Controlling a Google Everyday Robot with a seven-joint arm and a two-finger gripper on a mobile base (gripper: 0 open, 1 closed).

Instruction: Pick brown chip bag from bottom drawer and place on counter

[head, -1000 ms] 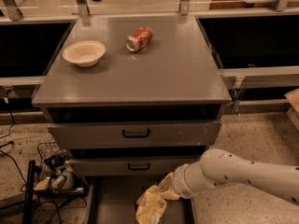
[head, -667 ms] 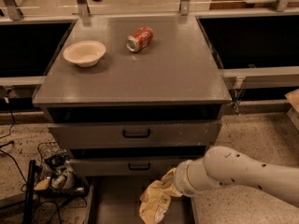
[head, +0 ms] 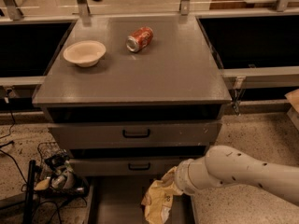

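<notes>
Grey bottom drawer (head: 117,204) is pulled open, with the brown chip bag (head: 158,200) crumpled over it at the end of the white arm (head: 233,169). Gripper (head: 173,183) holds the bag. Red can (head: 139,38) and bowl (head: 84,53) sit on the surface (head: 163,73).

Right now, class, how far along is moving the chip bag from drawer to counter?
Done: the bottom drawer stands open. In hand: the brown chip bag hangs at the end effector, over that drawer. Left: lifting it onto the counter, where a bowl and red can sit.
</notes>
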